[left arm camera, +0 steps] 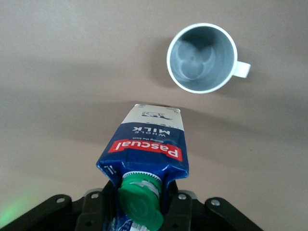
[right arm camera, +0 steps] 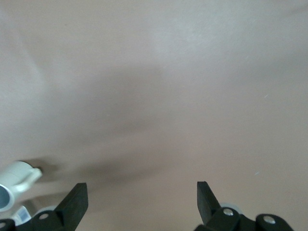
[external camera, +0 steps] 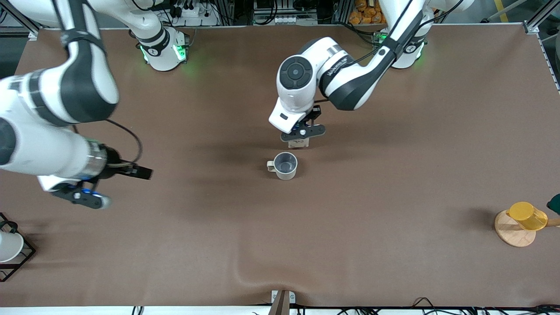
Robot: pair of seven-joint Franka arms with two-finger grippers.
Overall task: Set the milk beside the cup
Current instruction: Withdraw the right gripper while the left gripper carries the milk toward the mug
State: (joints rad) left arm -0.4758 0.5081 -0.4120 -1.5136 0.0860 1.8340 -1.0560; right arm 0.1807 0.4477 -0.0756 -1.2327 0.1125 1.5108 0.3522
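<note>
The milk (external camera: 300,142), a dark blue carton with a green cap (left arm camera: 140,201), a red band and pale sides, hangs upright in my left gripper (external camera: 302,133). The left gripper (left arm camera: 142,204) is shut on the carton's top. The milk (left arm camera: 147,144) is low over the bare table right beside the cup, with a small gap between them. I cannot tell whether its base touches the table. The cup (external camera: 285,166) is an off-white mug with a grey-blue inside, upright and empty (left arm camera: 202,57). My right gripper (external camera: 87,199) is open and empty (right arm camera: 142,192) over the table toward the right arm's end.
A yellow cup (external camera: 527,215) lies on a round wooden disc (external camera: 512,234) at the left arm's end. A white cup (external camera: 8,246) sits in a black wire rack (external camera: 19,260) at the right arm's end; the off-white mug also shows in the right wrist view (right arm camera: 17,178).
</note>
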